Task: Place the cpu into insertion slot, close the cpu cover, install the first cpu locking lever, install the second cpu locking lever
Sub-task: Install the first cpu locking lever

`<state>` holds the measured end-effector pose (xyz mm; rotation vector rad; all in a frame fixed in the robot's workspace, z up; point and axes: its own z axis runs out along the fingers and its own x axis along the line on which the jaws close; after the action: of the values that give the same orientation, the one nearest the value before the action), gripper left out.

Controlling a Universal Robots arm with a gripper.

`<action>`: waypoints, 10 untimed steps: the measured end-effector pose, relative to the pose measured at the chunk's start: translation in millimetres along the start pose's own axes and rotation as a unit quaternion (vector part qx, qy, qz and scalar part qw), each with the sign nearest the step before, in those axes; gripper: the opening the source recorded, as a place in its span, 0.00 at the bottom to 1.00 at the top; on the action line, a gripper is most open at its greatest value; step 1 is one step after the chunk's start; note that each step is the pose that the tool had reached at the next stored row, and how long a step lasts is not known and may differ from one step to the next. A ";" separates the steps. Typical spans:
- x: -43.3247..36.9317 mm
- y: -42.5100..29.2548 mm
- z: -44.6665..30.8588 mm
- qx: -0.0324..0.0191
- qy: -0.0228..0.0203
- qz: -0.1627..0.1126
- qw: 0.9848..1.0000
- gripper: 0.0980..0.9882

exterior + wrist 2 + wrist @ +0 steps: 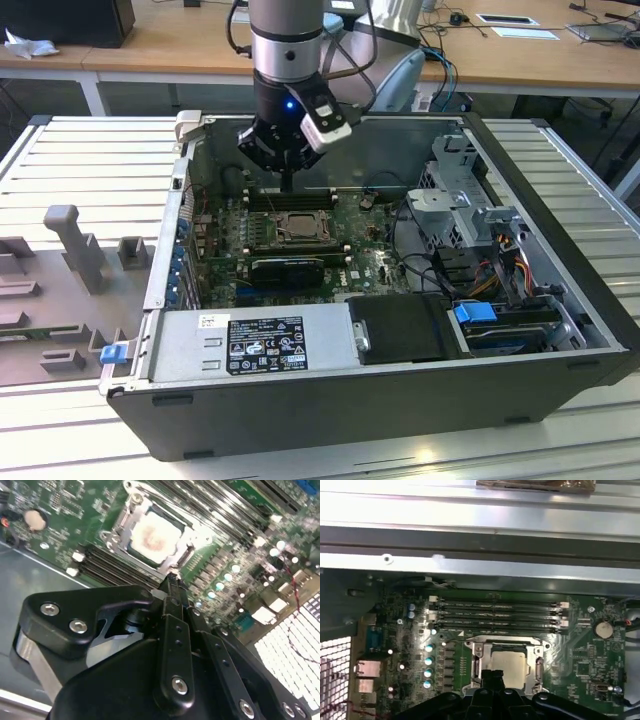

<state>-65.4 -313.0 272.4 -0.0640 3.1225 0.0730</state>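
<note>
Black gripper (170, 582), fingers pressed together and holding nothing, hangs just above the socket edge. Cpu (152, 536) already sits in the slot (536, 659), cover (131, 521) down around it. Judged step: the locking levers, needing a careful push.

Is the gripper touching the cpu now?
No. In the second wrist view the gripper ends at the edge of the cpu cover beside the cpu.
</note>
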 end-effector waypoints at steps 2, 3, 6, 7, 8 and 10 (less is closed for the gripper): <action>10.4 0.7 0.8 0.000 0.000 0.000 1.000 0.01; 13.9 0.9 1.1 0.000 0.000 0.000 1.000 0.01; 33.3 1.9 3.2 -0.001 -0.001 0.000 1.000 0.01; 41.8 2.8 5.5 -0.001 -0.001 0.000 1.000 0.01; 45.4 6.0 8.0 -0.001 -0.001 0.000 1.000 0.01; 45.8 10.3 10.0 -0.001 -0.001 0.000 1.000 0.01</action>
<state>-111.5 -304.1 262.0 -0.0627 3.1212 0.0749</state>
